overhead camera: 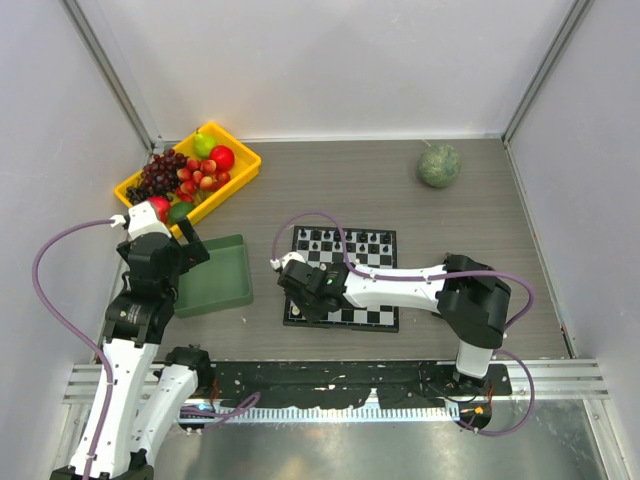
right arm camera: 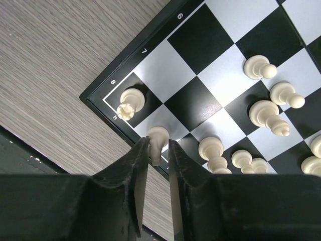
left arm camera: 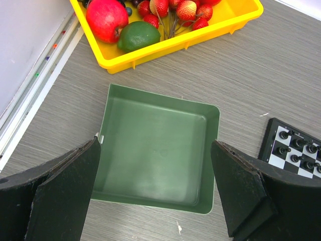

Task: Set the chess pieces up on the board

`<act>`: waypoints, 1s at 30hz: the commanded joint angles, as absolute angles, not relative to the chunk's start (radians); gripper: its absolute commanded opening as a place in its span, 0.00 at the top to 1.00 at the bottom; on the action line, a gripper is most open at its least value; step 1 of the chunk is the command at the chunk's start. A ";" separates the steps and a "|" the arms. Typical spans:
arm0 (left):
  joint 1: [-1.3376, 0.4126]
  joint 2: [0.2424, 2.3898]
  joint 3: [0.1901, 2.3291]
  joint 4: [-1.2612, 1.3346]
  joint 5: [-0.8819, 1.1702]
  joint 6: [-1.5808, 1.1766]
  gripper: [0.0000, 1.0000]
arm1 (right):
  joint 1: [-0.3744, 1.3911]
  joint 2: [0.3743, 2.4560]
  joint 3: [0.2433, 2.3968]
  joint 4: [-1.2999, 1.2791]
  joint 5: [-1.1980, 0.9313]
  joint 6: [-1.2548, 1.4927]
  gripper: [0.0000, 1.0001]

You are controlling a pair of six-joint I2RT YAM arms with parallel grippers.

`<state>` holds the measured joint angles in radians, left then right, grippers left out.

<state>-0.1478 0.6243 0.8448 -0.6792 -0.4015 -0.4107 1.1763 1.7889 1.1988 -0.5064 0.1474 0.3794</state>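
The board (overhead camera: 385, 262) lies mid-table, with black pieces (overhead camera: 345, 238) along its far rows. In the right wrist view the board (right arm camera: 200, 45) carries several cream-white pieces (right arm camera: 266, 113) near its close edge, with a white rook (right arm camera: 131, 102) on the corner square. My right gripper (right arm camera: 159, 143) (overhead camera: 298, 300) is at that near-left corner. Its narrow jaws are partly open around a white piece (right arm camera: 158, 136) that stands on the square beside the rook. My left gripper (left arm camera: 155, 145) (overhead camera: 190, 250) is wide open and empty above the green tray (left arm camera: 160, 98). The board's corner (left arm camera: 296, 150) shows at the right of the left wrist view.
The green tray (overhead camera: 215, 275) sits left of the board, with nothing in it. A yellow bin (overhead camera: 240, 175) of fruit stands behind it and also shows in the left wrist view (left arm camera: 235, 20). A round green object (overhead camera: 439, 165) lies at the back right. White walls enclose the table.
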 commanded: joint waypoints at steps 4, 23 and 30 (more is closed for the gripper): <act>-0.140 0.627 0.851 -0.647 -0.410 -0.407 0.01 | 1.181 1.766 1.244 -0.499 0.172 0.379 0.78; -0.140 0.620 0.848 -0.653 -0.413 -0.406 0.01 | 1.181 1.726 1.243 -0.495 0.175 0.376 0.67; -0.140 0.617 0.848 -0.655 -0.417 -0.405 0.01 | 1.178 1.611 1.249 -0.523 0.236 0.361 0.64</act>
